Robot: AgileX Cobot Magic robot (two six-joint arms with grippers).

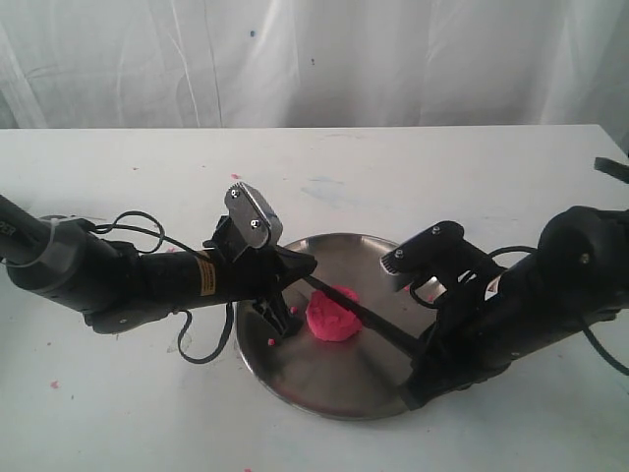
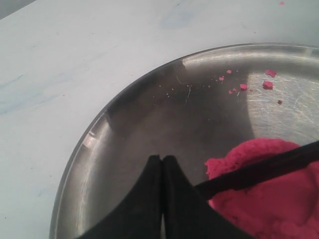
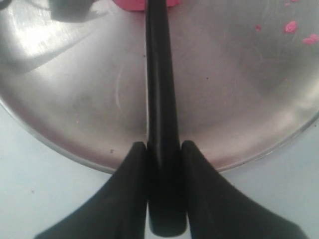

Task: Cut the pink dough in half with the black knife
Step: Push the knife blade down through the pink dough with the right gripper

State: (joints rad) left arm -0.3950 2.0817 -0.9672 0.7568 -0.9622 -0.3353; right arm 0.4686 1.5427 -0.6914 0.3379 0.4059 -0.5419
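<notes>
- Count: 1 steel plate (image 1: 295, 379), 1 pink dough (image 1: 333, 315) lump, 1 black knife (image 1: 371, 320), 2 grippers, several pink crumbs (image 2: 267, 84) on the plate.
- Nearest, lower right of the exterior view: right gripper (image 3: 163, 154) clamped on the knife handle, a finger pressed on each side; handle end sits over the plate rim.
- Knife runs from there up-left across the plate; blade lies on the top of the dough.
- Dough sits centre frame, about mid-plate, in one piece, between the two grippers.
- Left gripper (image 2: 162, 164), left of centre: fingers pressed together, nothing between them, tips over bare plate just beside the dough and the blade tip.
- Yellow label (image 1: 206, 275) on the left arm; text too small to read.
- Far: white table (image 1: 442, 167), white curtain (image 1: 314, 59) along the top edge.
</notes>
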